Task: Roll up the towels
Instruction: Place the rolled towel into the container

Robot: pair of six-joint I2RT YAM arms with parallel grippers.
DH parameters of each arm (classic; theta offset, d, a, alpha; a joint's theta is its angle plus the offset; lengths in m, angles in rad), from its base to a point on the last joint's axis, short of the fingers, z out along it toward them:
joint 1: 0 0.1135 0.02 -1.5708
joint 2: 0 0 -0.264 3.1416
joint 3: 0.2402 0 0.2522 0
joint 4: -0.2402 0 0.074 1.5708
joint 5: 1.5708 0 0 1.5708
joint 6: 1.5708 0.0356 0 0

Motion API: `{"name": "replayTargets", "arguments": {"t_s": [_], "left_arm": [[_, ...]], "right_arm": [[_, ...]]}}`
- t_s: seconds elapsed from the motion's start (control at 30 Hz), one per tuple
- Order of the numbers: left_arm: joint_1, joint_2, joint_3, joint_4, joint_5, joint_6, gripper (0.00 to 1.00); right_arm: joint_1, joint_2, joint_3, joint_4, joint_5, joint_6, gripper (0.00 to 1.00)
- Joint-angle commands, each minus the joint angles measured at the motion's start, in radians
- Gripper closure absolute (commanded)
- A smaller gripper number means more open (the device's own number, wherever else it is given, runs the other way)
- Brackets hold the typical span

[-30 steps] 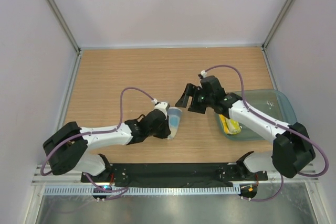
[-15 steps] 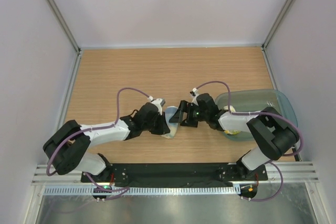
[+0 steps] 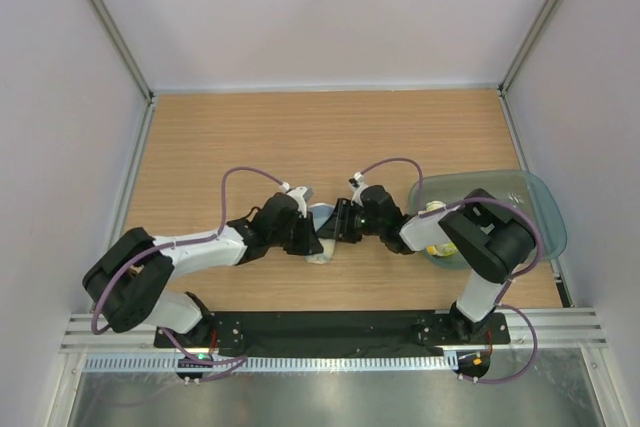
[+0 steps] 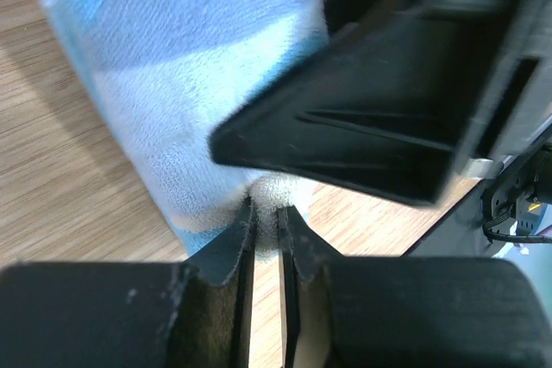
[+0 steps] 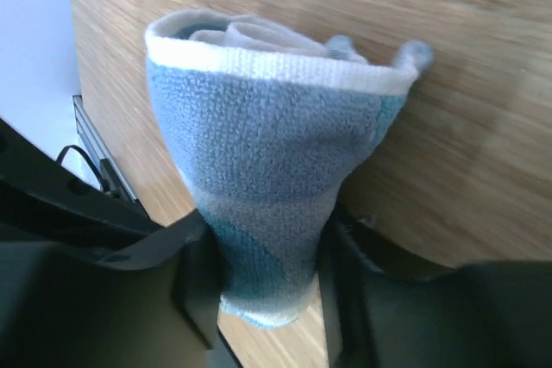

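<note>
As they reach inward, low over the table (image 3: 300, 137), the left gripper (image 3: 306, 232) and right gripper (image 3: 341, 221) meet at the blue towel (image 3: 322, 215); the yellow towel (image 3: 443, 245) lies in the tub (image 3: 535, 187). Left wrist: jaws pinch the roll's end, apparently to keep it wound. Right wrist: fingers (image 5: 194, 247) squeeze its middle.

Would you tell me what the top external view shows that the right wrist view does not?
Only the top external view shows the clear tub at the right with the yellow towel in it. Only the right wrist view shows the coiled layers at the end of the blue towel and how the right gripper takes it, its fingers pressing two sides. Both show the blue towel and the wooden table.
</note>
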State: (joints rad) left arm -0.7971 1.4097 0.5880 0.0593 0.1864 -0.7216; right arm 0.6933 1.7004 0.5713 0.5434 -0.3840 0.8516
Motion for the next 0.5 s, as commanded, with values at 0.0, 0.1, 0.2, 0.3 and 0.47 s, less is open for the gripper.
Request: {"name": "replayTargets", "arguments": {"t_s": [0.0,0.1,0.2,0.3,0.47], "left_arm": [[0.006,0.006,-0.019,-0.064,0.022,0.022,0.85],[0.006,-0.014,-0.024,-0.064,0.030,0.021,0.73],[0.006,-0.054,-0.027,-0.073,0.025,0.022,0.54],[0.006,-0.115,-0.017,-0.131,0.004,0.024,0.43],[0.006,-0.247,0.027,-0.266,-0.016,0.045,0.36]], "right_arm": [[0.031,0.070,-0.004,0.081,0.039,0.021,0.60],[0.048,0.099,0.024,0.098,0.039,0.027,0.76],[0.048,0.088,0.048,0.087,0.037,0.026,0.89],[0.048,0.015,0.099,-0.048,0.060,-0.020,0.99],[0.023,-0.198,0.180,-0.419,0.155,-0.114,0.99]]}}
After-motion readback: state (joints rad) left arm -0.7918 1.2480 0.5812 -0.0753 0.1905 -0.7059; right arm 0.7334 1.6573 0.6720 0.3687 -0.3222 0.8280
